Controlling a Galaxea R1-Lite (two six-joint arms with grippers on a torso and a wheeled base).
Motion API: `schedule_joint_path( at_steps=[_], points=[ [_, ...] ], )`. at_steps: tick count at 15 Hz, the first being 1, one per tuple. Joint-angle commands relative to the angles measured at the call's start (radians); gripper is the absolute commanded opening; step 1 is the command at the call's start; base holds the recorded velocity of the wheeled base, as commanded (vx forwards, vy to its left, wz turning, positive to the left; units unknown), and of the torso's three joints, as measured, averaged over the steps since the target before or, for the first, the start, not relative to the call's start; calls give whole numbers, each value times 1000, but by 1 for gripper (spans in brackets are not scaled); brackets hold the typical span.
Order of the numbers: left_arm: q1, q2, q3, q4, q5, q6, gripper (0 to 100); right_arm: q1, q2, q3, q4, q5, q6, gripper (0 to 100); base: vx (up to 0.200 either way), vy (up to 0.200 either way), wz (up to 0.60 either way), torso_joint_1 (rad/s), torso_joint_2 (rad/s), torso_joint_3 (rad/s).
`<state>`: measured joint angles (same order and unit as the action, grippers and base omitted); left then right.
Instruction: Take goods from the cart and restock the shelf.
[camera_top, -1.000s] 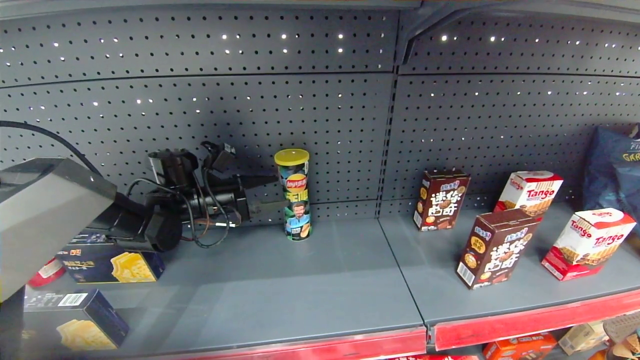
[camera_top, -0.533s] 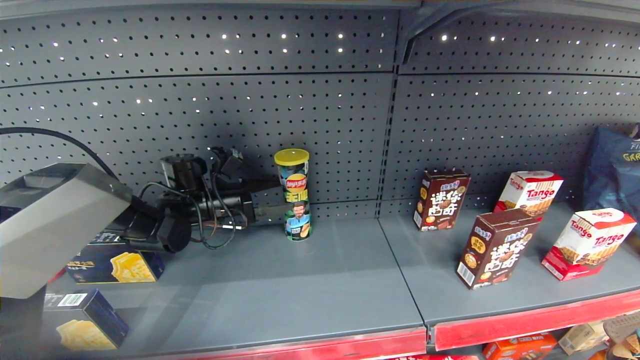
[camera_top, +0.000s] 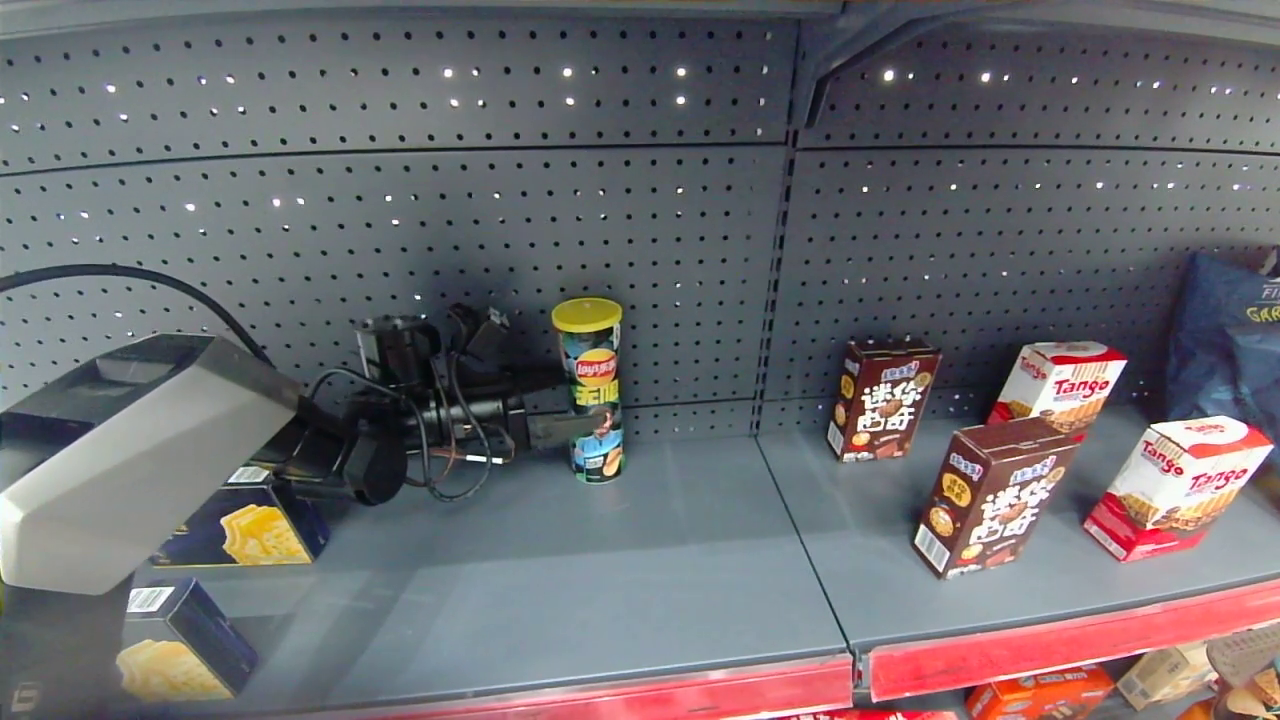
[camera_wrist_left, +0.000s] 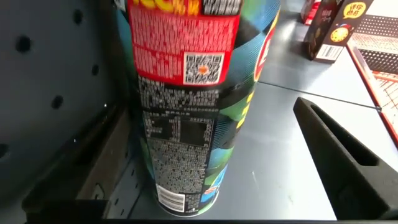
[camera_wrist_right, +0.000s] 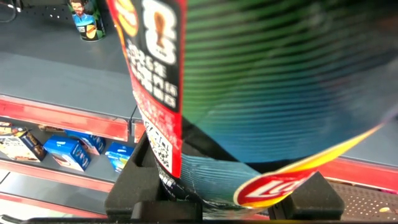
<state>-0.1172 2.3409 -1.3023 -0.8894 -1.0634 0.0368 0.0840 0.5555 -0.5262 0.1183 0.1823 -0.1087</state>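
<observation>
Nearest the robot, the right gripper is clamped on the lower end of a held can, a tube with a red printed label and green stripes. So close to the lens, it looks like a chip can, though I cannot be sure. It is out in front of the shelf, on the near side of the red edge strip.

On the shelf's near left lies a blue cracker box, with a second blue box behind it. Near right stand a brown biscuit box and a red-and-white wafer box. Farther back are another brown box, another wafer box and a dark blue bag at the far right.

At the back, left of centre, the chip can with a yellow lid stands upright, close to the pegboard. The left gripper reaches in from the left and straddles the can's lower half with its pincer spread wide. In the left wrist view one finger stands clear of the can, not touching it.
</observation>
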Motion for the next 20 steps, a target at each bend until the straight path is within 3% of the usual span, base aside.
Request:
schedule_joint_path(
  at_steps=[1, 20],
  points=[
    [1, 11, -3, 0, 0, 0, 100, -1, -6, 6, 0, 0, 0, 0, 0, 0, 0, 0, 0, 0],
    [-30, 135, -63, 0, 8, 3, 100, -4, -2, 23, 1, 0, 3, 0, 0, 0, 0, 0, 0, 0]
  ],
)
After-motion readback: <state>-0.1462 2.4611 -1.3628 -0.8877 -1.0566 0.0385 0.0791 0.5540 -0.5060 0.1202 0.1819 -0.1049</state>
